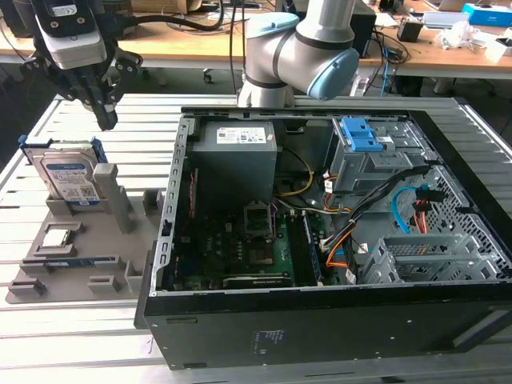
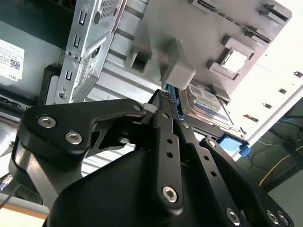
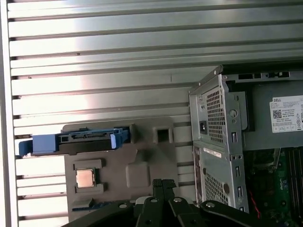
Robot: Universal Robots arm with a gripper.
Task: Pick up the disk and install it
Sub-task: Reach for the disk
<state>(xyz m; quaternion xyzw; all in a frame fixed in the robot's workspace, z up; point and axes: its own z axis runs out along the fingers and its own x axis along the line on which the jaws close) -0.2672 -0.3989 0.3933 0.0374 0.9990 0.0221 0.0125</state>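
Silver metal under a white-and-blue label, the disk (image 1: 68, 180) is standing on edge in its blue carrier, slotted into a grey holder plate (image 1: 32, 264) that is lying outside the open computer case (image 1: 320, 320), off the case wall towards the exterior view's left. In the first wrist view the disk (image 3: 85, 141) is showing edge-on as a blue strip along the holder's (image 3: 142, 175) far rim, well apart from the case (image 3: 222, 118). Its lower part is sitting in the slot, while its upper edge and both upper corners are standing free.

A grey upright post (image 1: 120, 200) is rising just beside the disk on the side nearer the case, narrowing the room there. On the side away from the case, bare slatted table (image 1: 80, 336) is running out to the edge.

The gripper (image 1: 106, 118) is hanging above the disk's upper corner nearest the case, apart from it and touching nothing. Its fingers are pressing together, with nothing between them, in both wrist views (image 3: 163, 182) (image 2: 165, 97). In the second wrist view the disk (image 2: 206, 101) is lying just past the fingertips.

A small square chip (image 1: 56, 238) is resting in a recess of the holder, nearer the camera than the disk. Inside the case, a grey drive bay (image 1: 360, 172) is carrying a blue latch (image 1: 360, 136).
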